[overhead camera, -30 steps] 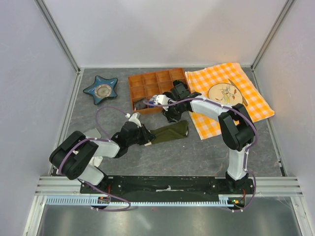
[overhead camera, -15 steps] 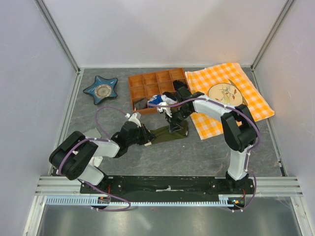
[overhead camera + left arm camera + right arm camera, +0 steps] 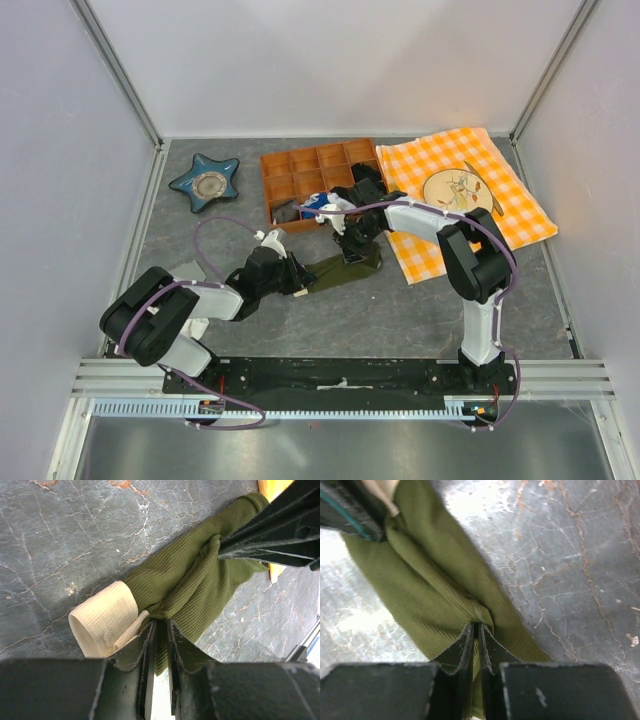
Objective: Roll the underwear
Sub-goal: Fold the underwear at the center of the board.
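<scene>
The underwear (image 3: 345, 267) lies as a long olive-green band on the grey table, between the two arms. Its cream waistband (image 3: 104, 621) is curled over at the left end. My left gripper (image 3: 298, 280) is shut on the cloth there, a fold of green fabric (image 3: 185, 585) pinched between its jaws (image 3: 161, 630). My right gripper (image 3: 352, 252) is shut on a bunched ridge at the other end of the underwear (image 3: 435, 595), its tips (image 3: 476, 630) nipping the cloth. In the left wrist view the right gripper's dark fingers (image 3: 280, 530) reach in from the upper right.
An orange compartment tray (image 3: 300, 170) holding small dark, blue and white garments stands just behind the underwear. A blue star-shaped dish (image 3: 205, 182) sits at the back left. An orange checked cloth (image 3: 500, 200) with a round plate (image 3: 458, 190) lies on the right.
My right gripper came down from the tray's front edge onto the right end of the underwear and shut on it, then pulled that end leftward. The left gripper kept its hold.
</scene>
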